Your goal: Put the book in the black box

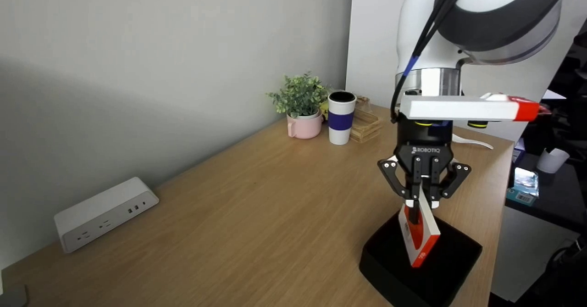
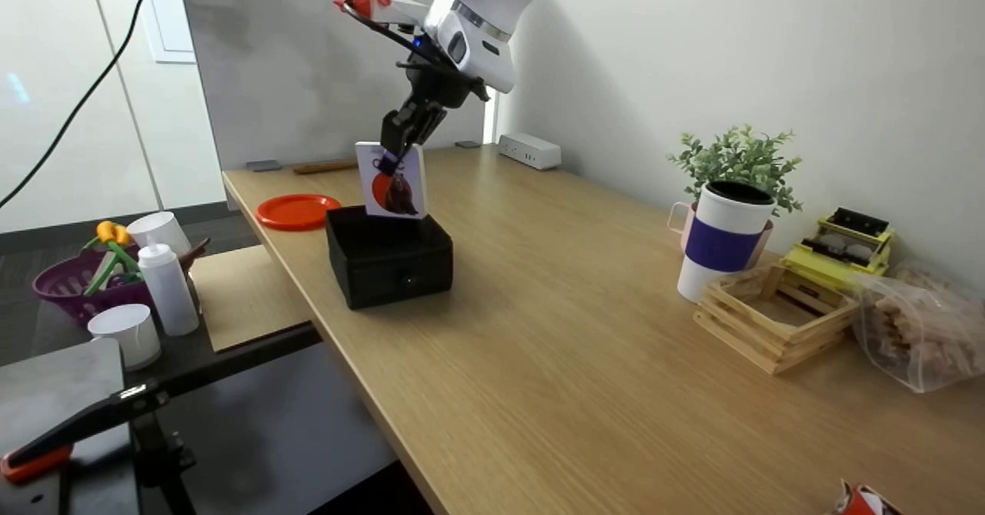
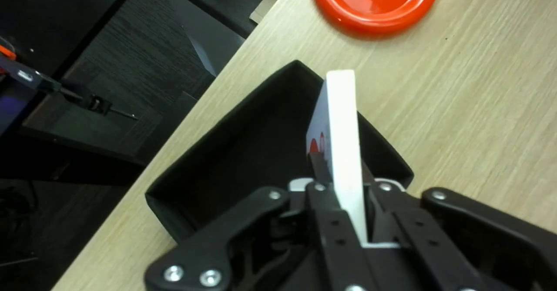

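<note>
My gripper points down and is shut on the book, a white square one with a red-orange oval. In the wrist view the fingertips press on both covers, and the book's pale edge runs between them. The book hangs upright and somewhat tilted over the opening of the black box. In an exterior view its lower edge overlaps the far rim of the black box. Whether the book touches the box inside cannot be told. The visible part of the box's floor is bare.
Close to the box lies a red plate, and the table's edge runs along the box's side. Farther off stand a white-and-blue mug, a potted plant, a wooden crate and a white power strip.
</note>
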